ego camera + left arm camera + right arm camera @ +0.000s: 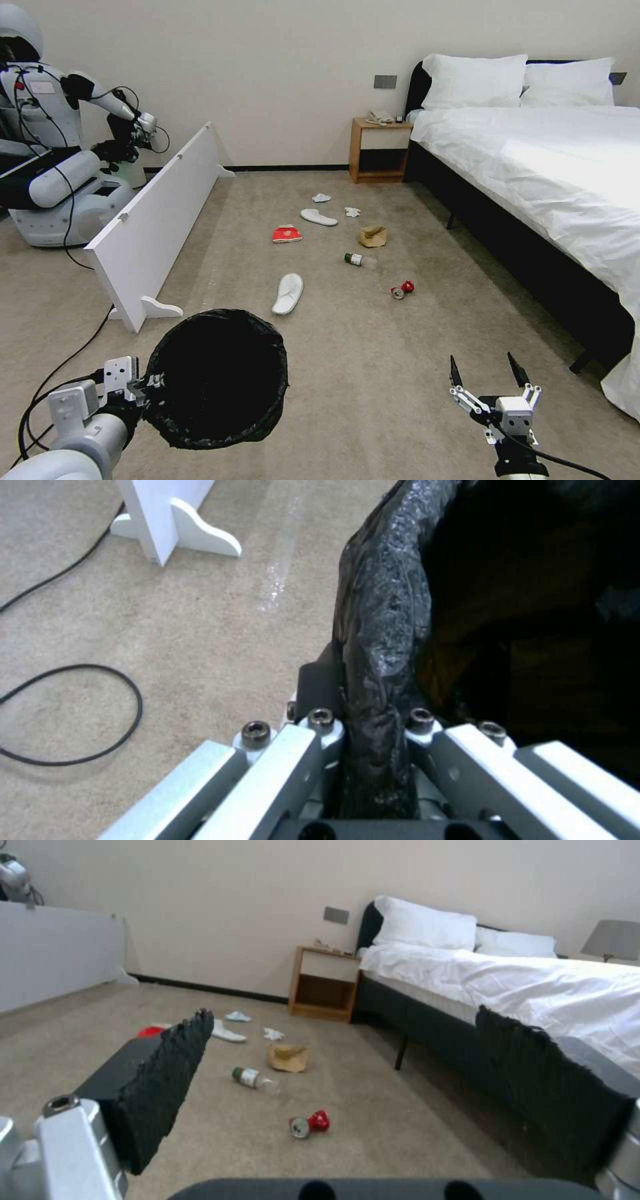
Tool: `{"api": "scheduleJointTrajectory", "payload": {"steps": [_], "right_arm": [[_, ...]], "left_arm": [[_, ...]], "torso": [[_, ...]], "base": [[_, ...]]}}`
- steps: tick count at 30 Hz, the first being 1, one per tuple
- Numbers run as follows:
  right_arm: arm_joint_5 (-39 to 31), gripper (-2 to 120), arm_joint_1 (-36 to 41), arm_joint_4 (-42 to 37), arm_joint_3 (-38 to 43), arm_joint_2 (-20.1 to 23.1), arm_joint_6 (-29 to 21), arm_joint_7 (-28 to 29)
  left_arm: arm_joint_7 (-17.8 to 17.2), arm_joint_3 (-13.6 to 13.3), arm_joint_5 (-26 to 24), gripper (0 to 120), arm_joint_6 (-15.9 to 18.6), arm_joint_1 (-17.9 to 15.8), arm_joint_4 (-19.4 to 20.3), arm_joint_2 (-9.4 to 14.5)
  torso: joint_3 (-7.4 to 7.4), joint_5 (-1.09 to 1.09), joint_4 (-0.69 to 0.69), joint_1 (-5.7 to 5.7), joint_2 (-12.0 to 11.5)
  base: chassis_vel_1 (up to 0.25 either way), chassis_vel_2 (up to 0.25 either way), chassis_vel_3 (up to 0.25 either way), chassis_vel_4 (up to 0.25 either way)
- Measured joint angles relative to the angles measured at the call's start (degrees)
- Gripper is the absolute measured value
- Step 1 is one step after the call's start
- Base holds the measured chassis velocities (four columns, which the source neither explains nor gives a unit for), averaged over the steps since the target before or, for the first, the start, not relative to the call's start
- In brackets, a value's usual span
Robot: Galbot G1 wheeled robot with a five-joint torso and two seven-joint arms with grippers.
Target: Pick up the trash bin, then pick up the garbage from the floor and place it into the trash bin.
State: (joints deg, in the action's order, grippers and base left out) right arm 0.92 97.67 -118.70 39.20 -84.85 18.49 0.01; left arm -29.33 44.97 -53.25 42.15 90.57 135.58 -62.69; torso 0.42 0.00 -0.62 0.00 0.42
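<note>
The trash bin (279,353) (387,605), lined with a black bag, hangs at lower left with my left gripper (143,388) (373,720) shut on its rim. My right gripper (483,363) (343,1012) stands open at lower right, above the floor (373,373). The garbage lies ahead: a near slipper (288,293), a far slipper (319,217), a red packet (287,234), a paper bag (373,236) (288,1057), a bottle (360,260) (255,1079), a crushed can (402,289) (309,1124) and tissues (321,197).
A white panel on feet (153,227) stands at the left with another robot (60,153) behind it. Black cables (60,373) trail on the carpet. A bed (533,187) fills the right side, with a nightstand (380,150) against the wall.
</note>
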Motion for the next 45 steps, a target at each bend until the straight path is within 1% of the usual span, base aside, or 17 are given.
{"api": "scheduleJointTrajectory", "payload": {"steps": [14,28,45], "right_arm": [[-0.01,100,-0.06,-0.09,0.09,-0.24,0.02,-0.05],[-0.3,100,-0.05,-0.2,0.31,-0.23,-0.01,-0.43],[-1.18,100,0.05,-0.36,0.98,0.08,0.01,-1.46]], "left_arm": [[0.36,0.46,0.09,3,-0.01,-0.23,-0.6,0.0],[0.47,-0.43,0.33,3,-0.02,-0.67,-0.74,-0.14],[0.37,-0.44,0.32,3,-0.02,-0.5,-0.74,-0.52]], "torso": [[0.01,0.0,0.0,0.0,0.0],[0.0,0.0,0.0,0.0,0.0],[0.0,0.0,0.0,0.0,0.0]], "base": [[-0.041,0.046,0.037,-0.035],[-0.008,0.011,0.004,-0.006],[-0.063,0.073,0.068,-0.064]]}}
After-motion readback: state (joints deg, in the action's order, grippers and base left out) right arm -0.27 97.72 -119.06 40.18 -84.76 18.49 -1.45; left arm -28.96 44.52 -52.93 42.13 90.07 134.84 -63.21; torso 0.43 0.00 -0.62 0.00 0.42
